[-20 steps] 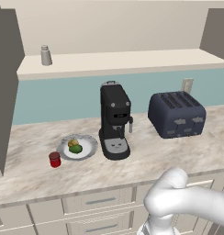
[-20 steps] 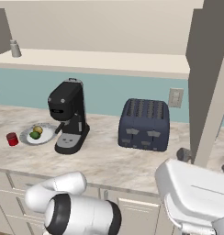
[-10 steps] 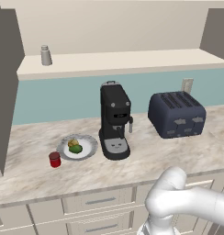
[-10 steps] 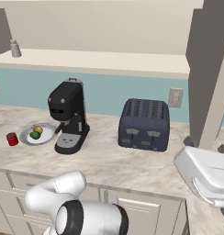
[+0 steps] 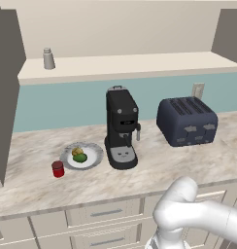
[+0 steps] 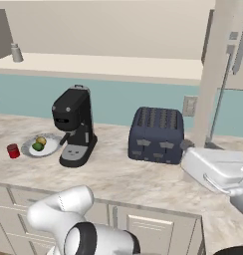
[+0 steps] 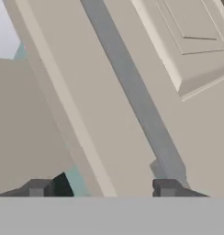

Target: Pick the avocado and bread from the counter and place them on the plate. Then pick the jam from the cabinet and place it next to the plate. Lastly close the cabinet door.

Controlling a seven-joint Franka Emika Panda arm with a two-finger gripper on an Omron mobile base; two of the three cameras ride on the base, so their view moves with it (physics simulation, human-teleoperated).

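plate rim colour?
Grey speckled rim on the white plate, beside the coffee machine; clearest in the left base view.

White robot arm (image 5: pixel 198 216) with rounded, glossy segments.
Smooth tubular white shells meet at a dark grey joint ring; a boxy white hand carries a thin silver bar, and two small dark grey square fingertips (image 7: pixel 38 188).

This is a home kitchen, computer-rendered: a beige marble-patterned tabletop (image 5: pixel 38 187) runs above pale drawers with silver handles (image 5: pixel 105 212), backed by a teal wall strip with an electrical outlet (image 5: pixel 197 90). A black coffee machine (image 5: pixel 121 128) and a dark blue toaster (image 5: pixel 186 120) stand on it, beside a white plate (image 5: pixel 93 159) of food. Above hangs a beige wall cabinet (image 5: pixel 120 65) with a panelled door (image 6: pixel 216 69).
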